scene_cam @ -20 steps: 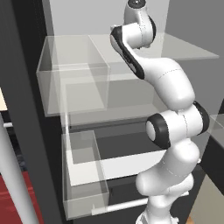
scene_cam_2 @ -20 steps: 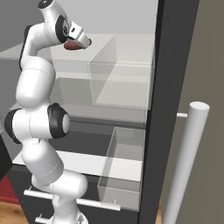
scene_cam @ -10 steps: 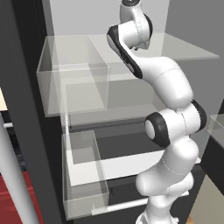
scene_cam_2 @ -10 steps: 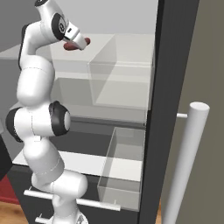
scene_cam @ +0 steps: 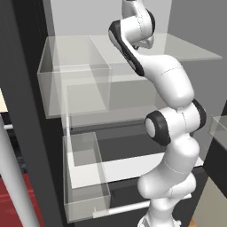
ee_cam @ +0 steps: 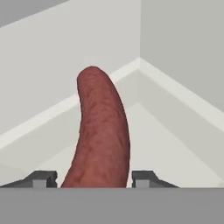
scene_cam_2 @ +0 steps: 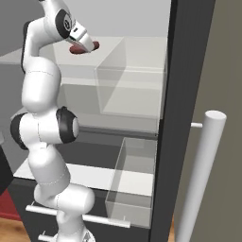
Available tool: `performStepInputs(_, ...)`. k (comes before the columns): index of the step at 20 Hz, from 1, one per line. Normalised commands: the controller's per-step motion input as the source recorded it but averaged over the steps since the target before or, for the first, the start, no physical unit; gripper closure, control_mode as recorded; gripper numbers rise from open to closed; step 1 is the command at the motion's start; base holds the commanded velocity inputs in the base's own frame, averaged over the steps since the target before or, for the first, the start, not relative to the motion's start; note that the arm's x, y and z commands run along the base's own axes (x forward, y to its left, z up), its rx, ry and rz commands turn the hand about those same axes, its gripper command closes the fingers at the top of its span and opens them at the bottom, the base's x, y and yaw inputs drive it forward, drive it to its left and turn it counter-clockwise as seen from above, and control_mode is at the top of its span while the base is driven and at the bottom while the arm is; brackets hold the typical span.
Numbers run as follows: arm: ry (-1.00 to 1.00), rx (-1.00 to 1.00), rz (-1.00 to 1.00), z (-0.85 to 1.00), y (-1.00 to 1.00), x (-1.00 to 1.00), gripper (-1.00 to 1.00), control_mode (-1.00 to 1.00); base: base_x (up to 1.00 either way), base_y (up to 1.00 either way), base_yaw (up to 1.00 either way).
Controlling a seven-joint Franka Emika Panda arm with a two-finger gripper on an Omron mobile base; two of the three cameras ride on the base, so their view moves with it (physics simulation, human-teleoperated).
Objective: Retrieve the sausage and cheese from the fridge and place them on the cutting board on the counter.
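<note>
While the end effector (ee_cam: pixel 95 178) reaches into the fridge (scene_cam_2: pixel 182 94), its 2 fingertips (ee_cam: pixel 41 178) sit just clear of both sides of the sausage (ee_cam: pixel 101 131), not yet clamped on it | sausage: dark red, slightly curved, over the pale top shelf (scene_cam_2: pixel 127 49) near the back corner | clear bins (scene_cam: pixel 86 186) below
</note>
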Motion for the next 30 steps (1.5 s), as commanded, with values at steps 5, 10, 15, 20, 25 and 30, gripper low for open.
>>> performStepInputs(5, -0.28, 0.00, 0.15, -0.17, -0.60, -0.73, 1.00, -1.00, 0.00, 0.00, 0.00)
performStepInputs(10, -0.24, 0.00, 0.27, -0.81, -0.63, -0.99, 1.00, -1.00, 0.00, 0.00, 0.00)
performStepInputs(15, -0.27, -0.01, 0.27, -0.31, -0.39, -1.00, 1.00, -1.00, 0.00, 0.00, 0.00)
performStepInputs(20, 0.01, -0.16, 0.26, 0.25, 0.00, -1.00, 1.00, -1.00, 0.00, 0.00, 0.00)
performStepInputs(25, 0.06, -0.18, 0.25, 0.24, 0.00, -1.00, 1.00, -1.00, 0.00, 0.00, 0.00)
performStepInputs(30, 0.01, -0.21, 0.21, 0.02, 0.03, -1.00, 1.00, -1.00, 0.00, 0.00, 0.00)
